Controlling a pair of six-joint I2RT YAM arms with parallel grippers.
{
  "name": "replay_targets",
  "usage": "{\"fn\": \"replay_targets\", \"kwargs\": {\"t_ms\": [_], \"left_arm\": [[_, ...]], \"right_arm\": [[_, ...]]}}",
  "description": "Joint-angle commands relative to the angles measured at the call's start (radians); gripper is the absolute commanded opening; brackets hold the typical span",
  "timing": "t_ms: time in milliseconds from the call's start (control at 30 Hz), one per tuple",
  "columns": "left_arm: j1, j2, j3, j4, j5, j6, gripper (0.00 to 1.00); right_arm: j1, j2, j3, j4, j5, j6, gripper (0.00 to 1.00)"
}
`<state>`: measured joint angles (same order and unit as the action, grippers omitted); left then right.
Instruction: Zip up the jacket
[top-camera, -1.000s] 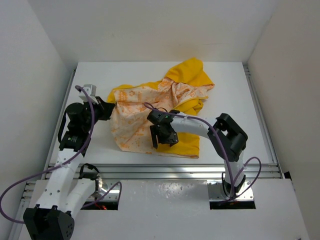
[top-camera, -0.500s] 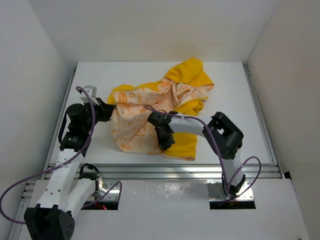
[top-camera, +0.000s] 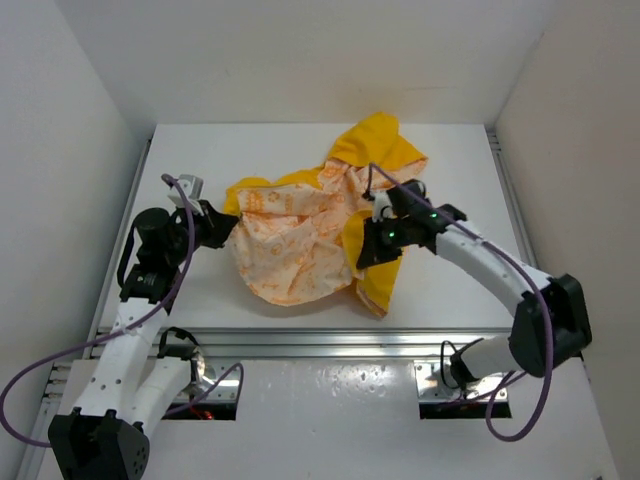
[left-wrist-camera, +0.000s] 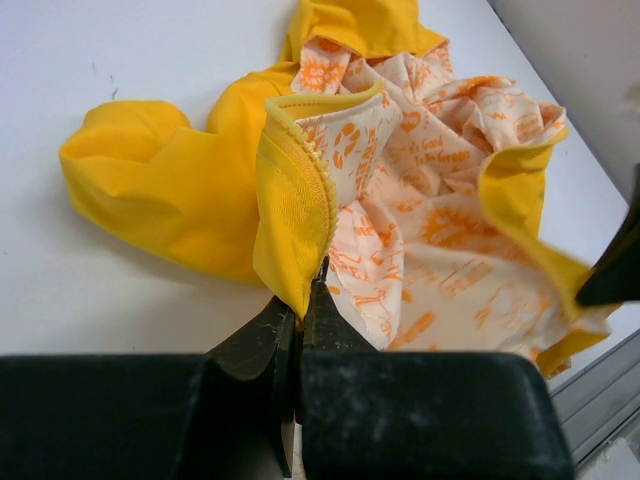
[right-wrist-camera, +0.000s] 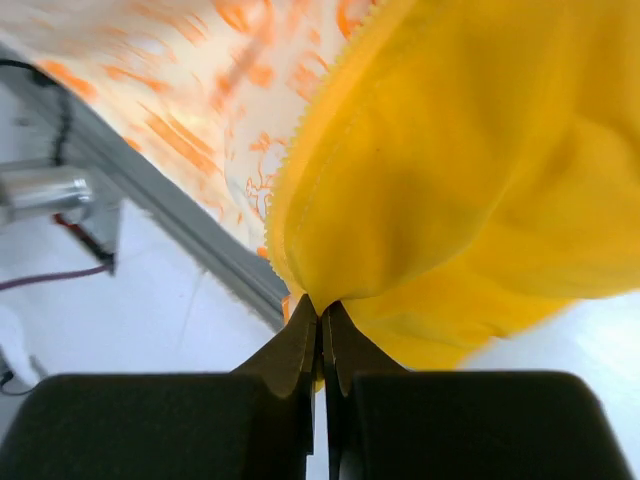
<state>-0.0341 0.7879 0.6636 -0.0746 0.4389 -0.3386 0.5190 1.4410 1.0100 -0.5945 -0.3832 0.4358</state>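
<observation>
The yellow jacket (top-camera: 300, 240) lies crumpled in the middle of the table, its white lining printed in orange facing up. My left gripper (top-camera: 222, 222) is at the jacket's left side, shut on a yellow edge lined with zipper teeth (left-wrist-camera: 322, 185). That pinch shows at the left gripper's tips (left-wrist-camera: 300, 305). My right gripper (top-camera: 365, 250) is shut on the jacket's other front edge and holds it lifted off the table. A yellow fold (right-wrist-camera: 470, 150) hangs from the right gripper's tips (right-wrist-camera: 322, 310). No zipper slider can be made out.
The white table (top-camera: 470, 190) is walled on three sides. An aluminium rail (top-camera: 330, 340) runs along its near edge, just below the lifted fabric, and also appears in the right wrist view (right-wrist-camera: 150, 190). Cables hang off both arms.
My right gripper went from open over the jacket's near hem to shut on it, then swung up and to the right, dragging that edge along. The left gripper stayed put, still holding.
</observation>
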Motion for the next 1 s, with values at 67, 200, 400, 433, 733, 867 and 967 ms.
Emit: {"fn": "replay_targets", "kwargs": {"t_ms": [67, 200, 400, 433, 733, 867, 967], "left_arm": [[-0.006, -0.012, -0.010, -0.005, -0.044, 0.067, 0.00], [0.017, 0.019, 0.031, -0.037, -0.101, 0.124, 0.00], [0.036, 0.030, 0.083, -0.093, -0.230, 0.194, 0.00], [0.036, 0.030, 0.083, -0.093, -0.244, 0.207, 0.00], [0.036, 0.039, 0.083, -0.102, -0.379, 0.265, 0.00], [0.036, 0.039, 0.093, -0.113, -0.394, 0.274, 0.00], [0.036, 0.030, 0.093, -0.113, -0.330, 0.274, 0.00]], "right_arm": [[-0.199, -0.088, 0.044, -0.128, -0.302, -0.225, 0.00], [-0.336, -0.129, 0.026, -0.172, -0.339, -0.275, 0.00], [-0.617, -0.152, 0.068, -0.287, -0.411, -0.394, 0.00], [-0.641, -0.149, 0.079, -0.316, -0.421, -0.422, 0.00], [-0.927, -0.068, 0.213, -0.373, -0.595, -0.483, 0.00], [-0.988, -0.038, 0.252, -0.343, -0.617, -0.474, 0.00], [-1.007, -0.019, 0.283, -0.337, -0.667, -0.462, 0.00]]}}
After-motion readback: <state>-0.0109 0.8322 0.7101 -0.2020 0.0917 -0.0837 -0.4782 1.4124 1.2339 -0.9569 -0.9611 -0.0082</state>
